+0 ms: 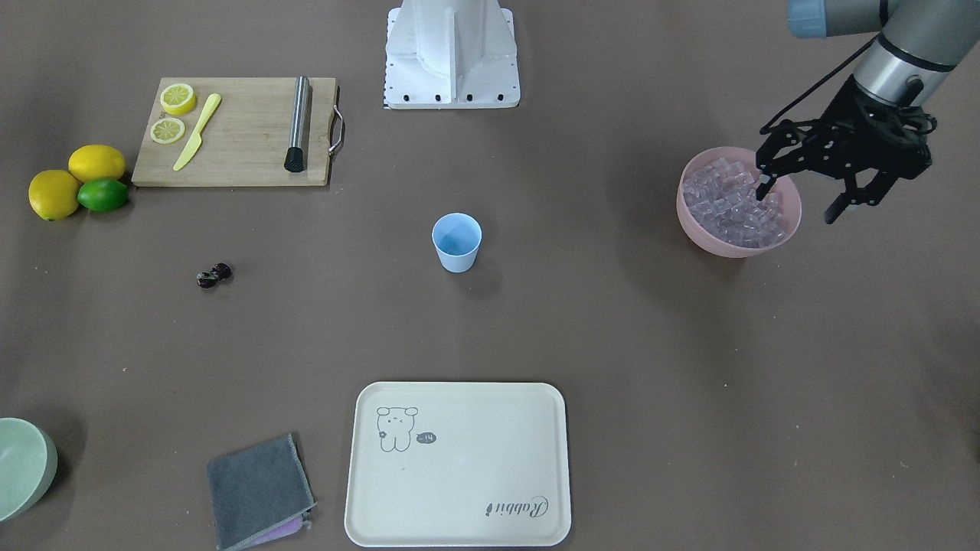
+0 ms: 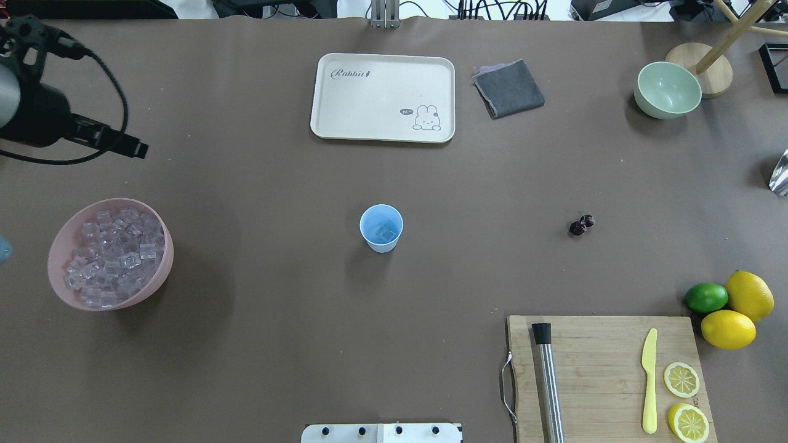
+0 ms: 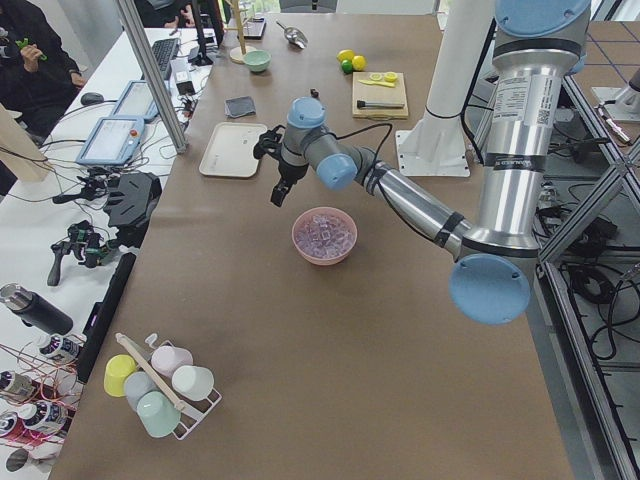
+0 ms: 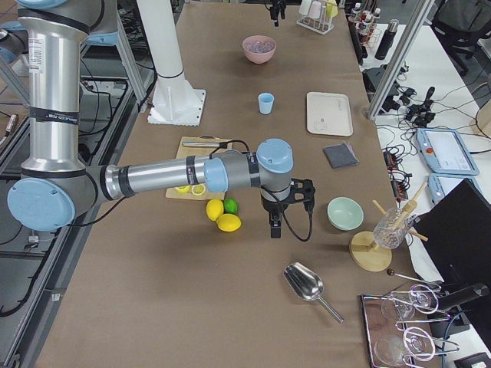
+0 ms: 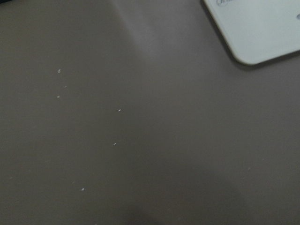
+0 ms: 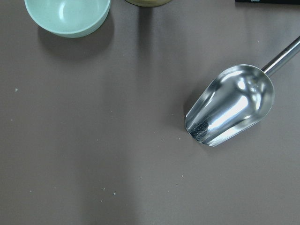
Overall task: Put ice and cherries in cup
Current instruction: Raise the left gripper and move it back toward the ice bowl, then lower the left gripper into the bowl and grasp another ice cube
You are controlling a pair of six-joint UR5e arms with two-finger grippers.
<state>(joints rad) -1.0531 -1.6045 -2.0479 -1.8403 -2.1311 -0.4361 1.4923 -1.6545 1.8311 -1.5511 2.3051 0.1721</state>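
Note:
The light blue cup (image 1: 457, 243) stands upright at the table's middle, and the overhead view shows one clear cube in the cup (image 2: 381, 229). The ice (image 1: 735, 208) fills a pink bowl (image 2: 61, 289) on my left side. My left gripper (image 1: 800, 200) hangs open and empty above the table beside that bowl, on its far side from my base. The dark cherries (image 1: 213, 275) lie alone on the table on my right side, also seen from overhead as cherries (image 2: 582, 224). My right gripper (image 4: 275, 228) hovers near the lemons; it is open.
A cutting board (image 2: 591, 344) holds lemon halves, a yellow knife and a steel muddler. Two lemons and a lime (image 2: 707, 297) sit beside it. A cream tray (image 2: 381, 126), grey cloth (image 2: 508, 88), pale green bowl (image 2: 668, 90) and metal scoop (image 6: 229, 105) lie beyond.

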